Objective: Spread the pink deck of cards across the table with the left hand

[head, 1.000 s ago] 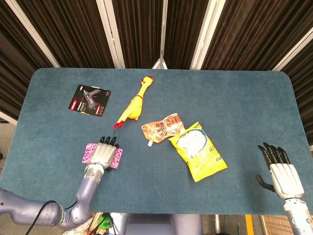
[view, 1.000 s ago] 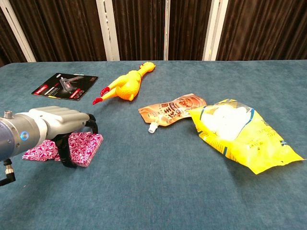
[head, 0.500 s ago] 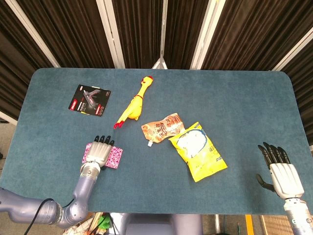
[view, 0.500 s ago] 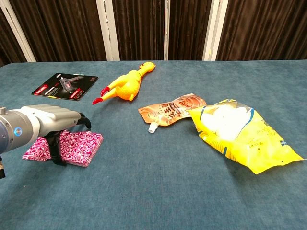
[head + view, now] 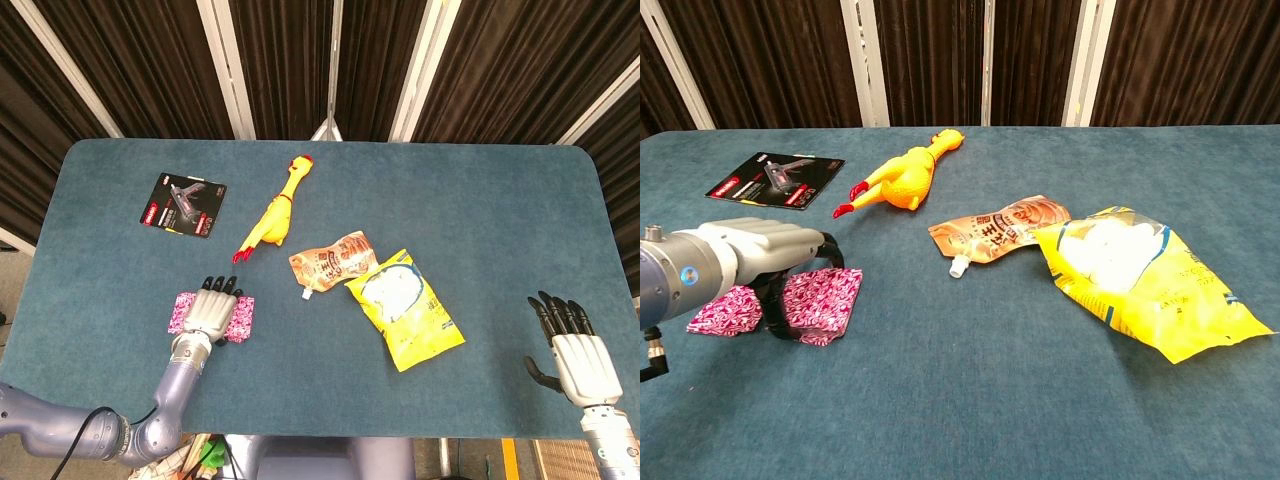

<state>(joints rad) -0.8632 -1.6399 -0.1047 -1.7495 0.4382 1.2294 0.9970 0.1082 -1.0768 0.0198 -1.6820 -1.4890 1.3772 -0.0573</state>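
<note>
The pink patterned deck of cards lies near the table's front left, fanned a little sideways. My left hand rests palm-down on top of it, fingers pointing away and pressing on the cards. Pink cards show on both sides of the hand, with a patch at its left. My right hand hovers over the front right corner of the table, fingers apart and holding nothing. It does not appear in the chest view.
A yellow rubber chicken lies behind the deck. A black glue-gun card sits at the back left. An orange pouch and a yellow snack bag lie mid-table.
My left hand slid left over the deck and then back right. The cards now spread further to the right than half a second ago.
</note>
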